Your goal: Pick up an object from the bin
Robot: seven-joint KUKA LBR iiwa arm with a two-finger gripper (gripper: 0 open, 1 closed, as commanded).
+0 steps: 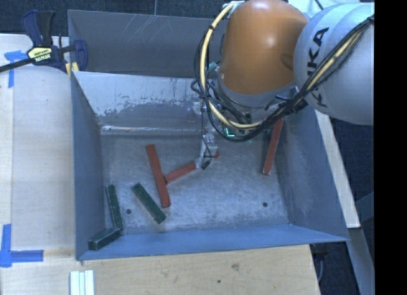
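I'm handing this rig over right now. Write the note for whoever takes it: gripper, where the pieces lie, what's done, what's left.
Gripper: low in mid-bin, at the upper-right end of the short red-brown flat stick; no grasp can be confirmed.
Things: the short stick's other end meets a longer red-brown stick lying on the floor of the grey metal bin. A third red-brown stick leans at the right wall. Three dark green bars lie front-left.
Done: gripper is placed at the short stick; nothing is lifted.
Left: secure a grasp and lift one piece out.
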